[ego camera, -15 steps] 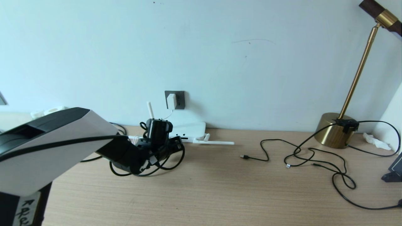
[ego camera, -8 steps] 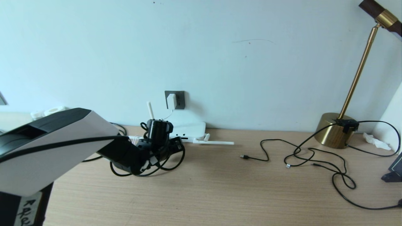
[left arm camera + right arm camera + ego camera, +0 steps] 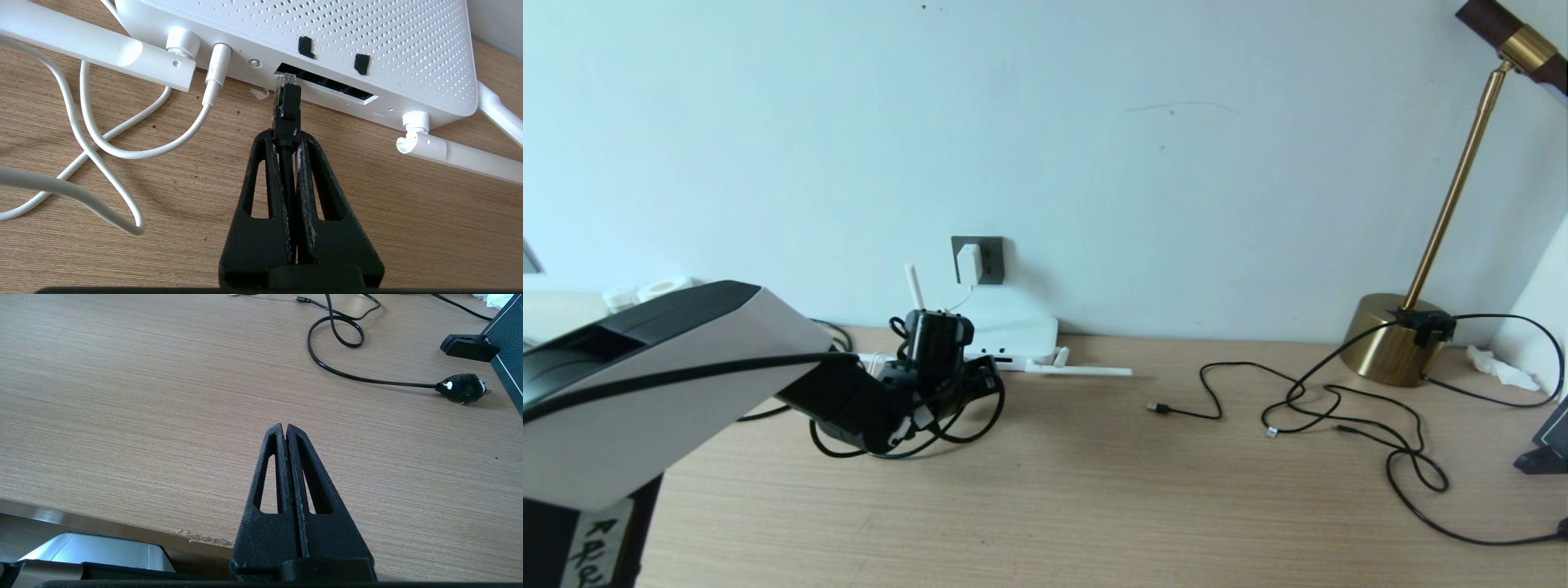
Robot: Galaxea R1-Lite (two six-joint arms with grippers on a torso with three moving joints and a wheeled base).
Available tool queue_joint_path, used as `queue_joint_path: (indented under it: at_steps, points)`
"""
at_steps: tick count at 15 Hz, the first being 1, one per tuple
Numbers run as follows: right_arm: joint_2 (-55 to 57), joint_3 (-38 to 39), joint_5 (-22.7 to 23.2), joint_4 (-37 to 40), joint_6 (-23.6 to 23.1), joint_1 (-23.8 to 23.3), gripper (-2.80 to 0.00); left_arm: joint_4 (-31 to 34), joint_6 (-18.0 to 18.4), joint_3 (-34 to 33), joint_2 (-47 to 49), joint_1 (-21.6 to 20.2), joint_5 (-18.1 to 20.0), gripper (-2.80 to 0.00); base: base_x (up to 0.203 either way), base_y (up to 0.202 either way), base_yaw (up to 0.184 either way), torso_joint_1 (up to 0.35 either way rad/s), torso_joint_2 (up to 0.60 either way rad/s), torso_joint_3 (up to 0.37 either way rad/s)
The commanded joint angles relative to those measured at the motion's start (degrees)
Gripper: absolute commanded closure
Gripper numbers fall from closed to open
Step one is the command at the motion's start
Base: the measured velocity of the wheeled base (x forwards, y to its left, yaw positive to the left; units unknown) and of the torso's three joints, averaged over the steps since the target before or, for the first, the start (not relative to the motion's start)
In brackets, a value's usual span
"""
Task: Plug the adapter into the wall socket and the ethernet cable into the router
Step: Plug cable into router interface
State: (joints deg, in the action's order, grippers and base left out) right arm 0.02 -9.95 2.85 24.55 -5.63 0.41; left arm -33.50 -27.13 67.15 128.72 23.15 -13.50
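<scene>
One plug done: the adapter [image 3: 969,265] sat in the wall socket [image 3: 988,259], its white cord running down behind the router [image 3: 327,36].
Left tool: you had the left tool [image 3: 287,141] pinched tight on the ethernet cable [image 3: 287,108], just behind its clear clip plug.
Plug position: the plug tip was at the mouth of the router's port slot [image 3: 335,85], apparently not fully seated.
Risk: you could have jammed the plug against the port's edge, since it looked slightly off-line; a hard push might have slid the light router along the table [image 3: 408,228].
Right tool: your right tool [image 3: 285,430] hung closed and empty above the table.
</scene>
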Motion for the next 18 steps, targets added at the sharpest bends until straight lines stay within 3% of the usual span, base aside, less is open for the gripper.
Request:
queue_joint_path:
  at_steps: [1,18]
  points:
    - [0.0,0.0,0.0,0.1,-0.1,0.0,0.0,-0.3,-0.1,-0.2,-0.3,0.1,-0.1,0.0,0.0,0.0,0.0,0.0,0.0,0.0]
    - [0.0,0.0,0.0,0.1,-0.1,0.0,0.0,-0.2,0.1,-0.4,-0.9,0.9,-0.5,0.0,0.0,0.0,0.0,0.0,0.0,0.0]
